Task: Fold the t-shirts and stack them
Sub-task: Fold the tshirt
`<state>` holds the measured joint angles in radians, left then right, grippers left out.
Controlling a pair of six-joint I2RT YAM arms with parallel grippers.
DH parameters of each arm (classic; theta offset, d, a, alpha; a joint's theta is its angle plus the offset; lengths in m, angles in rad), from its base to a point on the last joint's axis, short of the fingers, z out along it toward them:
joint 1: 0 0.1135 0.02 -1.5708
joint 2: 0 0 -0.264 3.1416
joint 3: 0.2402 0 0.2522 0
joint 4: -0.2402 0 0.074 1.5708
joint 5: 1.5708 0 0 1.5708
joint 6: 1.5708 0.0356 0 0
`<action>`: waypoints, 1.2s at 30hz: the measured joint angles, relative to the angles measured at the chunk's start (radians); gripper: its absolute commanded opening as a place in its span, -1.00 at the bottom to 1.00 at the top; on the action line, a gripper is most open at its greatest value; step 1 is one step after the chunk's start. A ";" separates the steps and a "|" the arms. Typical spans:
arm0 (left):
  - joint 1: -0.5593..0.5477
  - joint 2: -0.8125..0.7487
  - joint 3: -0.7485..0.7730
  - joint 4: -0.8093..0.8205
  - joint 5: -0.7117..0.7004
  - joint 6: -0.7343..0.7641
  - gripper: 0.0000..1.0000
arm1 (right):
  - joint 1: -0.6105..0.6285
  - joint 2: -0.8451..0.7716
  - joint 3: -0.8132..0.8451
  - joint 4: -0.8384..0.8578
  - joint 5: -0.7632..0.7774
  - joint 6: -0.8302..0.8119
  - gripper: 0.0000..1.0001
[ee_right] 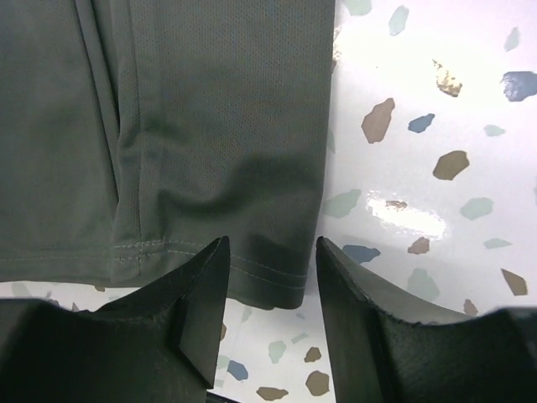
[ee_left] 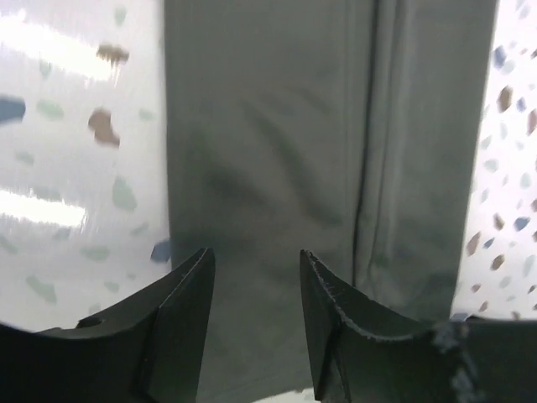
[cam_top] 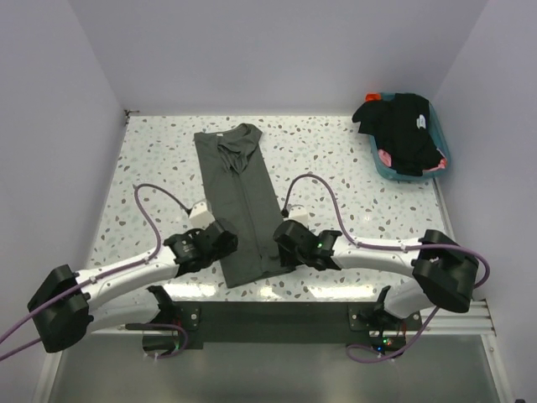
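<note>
A dark olive-grey t-shirt (cam_top: 239, 201) lies flat on the speckled table, folded lengthwise into a long narrow strip, collar at the far end, hem near the arms. My left gripper (cam_top: 225, 239) is open over the strip's near left part; in the left wrist view the gripper (ee_left: 254, 264) has the cloth (ee_left: 277, 151) between its fingers. My right gripper (cam_top: 284, 243) is open at the near right corner; in the right wrist view the gripper (ee_right: 270, 252) straddles the hem corner (ee_right: 268, 277). Black t-shirts (cam_top: 407, 130) lie heaped in the tub.
A teal plastic tub (cam_top: 382, 164) stands at the far right corner of the table, by the right wall. White walls enclose the table on the left, back and right. The arms' cables (cam_top: 319, 189) loop over the table beside the shirt.
</note>
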<state>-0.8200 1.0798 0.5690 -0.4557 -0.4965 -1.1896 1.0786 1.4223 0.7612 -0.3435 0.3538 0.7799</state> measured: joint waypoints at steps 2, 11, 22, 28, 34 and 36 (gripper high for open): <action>-0.085 -0.010 -0.022 -0.045 -0.022 -0.076 0.05 | 0.000 0.027 -0.003 0.020 -0.013 0.001 -0.07; -0.249 0.007 -0.085 -0.143 -0.047 -0.301 0.03 | 0.000 0.056 -0.058 0.090 -0.033 0.012 -0.30; -0.261 -0.013 -0.145 -0.101 -0.037 -0.345 -0.31 | -0.003 0.013 -0.127 0.173 -0.033 0.032 -0.53; -0.262 -0.019 -0.164 -0.051 -0.027 -0.341 -0.42 | -0.003 -0.047 -0.165 0.154 -0.036 0.045 -0.03; -0.263 -0.074 -0.182 -0.055 0.002 -0.334 0.10 | -0.003 -0.110 -0.198 0.112 -0.047 0.046 0.05; -0.263 -0.095 -0.181 -0.068 0.017 -0.332 0.28 | -0.003 -0.114 -0.200 0.109 -0.058 0.046 0.05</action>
<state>-1.0832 0.9844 0.3882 -0.5232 -0.4797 -1.5219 1.0752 1.3087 0.5617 -0.2344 0.2955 0.8257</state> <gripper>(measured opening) 0.548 0.524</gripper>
